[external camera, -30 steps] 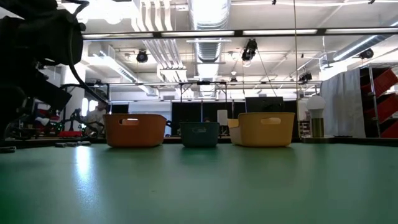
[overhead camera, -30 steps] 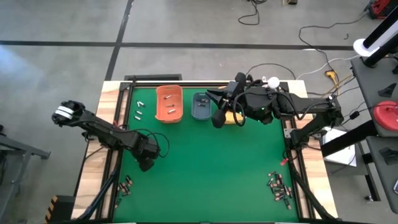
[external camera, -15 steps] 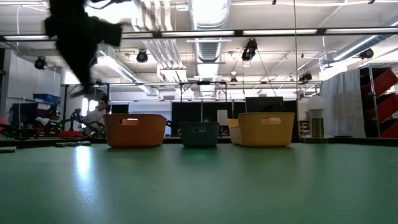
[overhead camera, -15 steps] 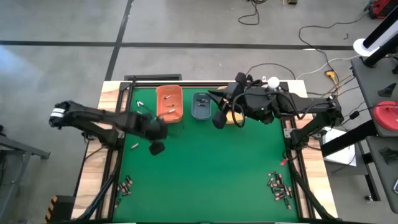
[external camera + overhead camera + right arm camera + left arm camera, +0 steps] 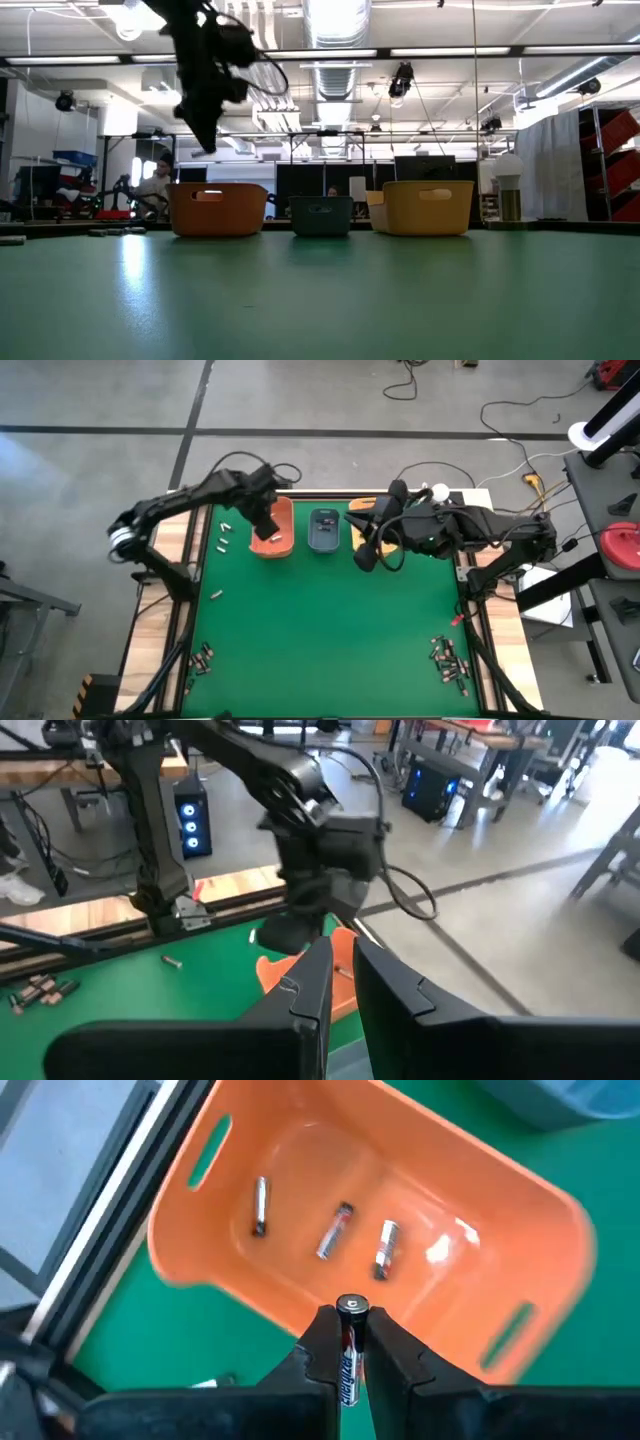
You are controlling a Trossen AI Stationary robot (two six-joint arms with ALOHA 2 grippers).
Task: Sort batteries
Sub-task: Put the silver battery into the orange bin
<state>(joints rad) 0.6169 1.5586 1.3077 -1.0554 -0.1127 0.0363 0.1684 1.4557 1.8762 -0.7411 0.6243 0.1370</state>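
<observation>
My left gripper hangs over the orange bin, shut on one battery. In the low view it is well above the bin. Three batteries lie on the bin's floor. My right gripper hovers near the yellow-orange bin; its fingers stand a narrow gap apart with nothing between them. Loose batteries lie in heaps at the near left and near right of the green mat. My left gripper pinches the battery's body between its two fingers. The battery lies along the fingers and its capped end sticks out past the fingertips. The fingers point down from above, and the battery is clear of the bin's wall and floor.
A blue-grey bin stands between the orange and yellow-orange ones at the far edge. A few stray batteries lie left of the orange bin, and one on the mat. The middle of the mat is bare.
My left gripper has risen from the mat near the table's left side and swung toward the far edge, ending over the orange bin with the battery between its fingers. My right gripper has shifted slightly toward the right edge, uncovering more of the yellow-orange bin.
</observation>
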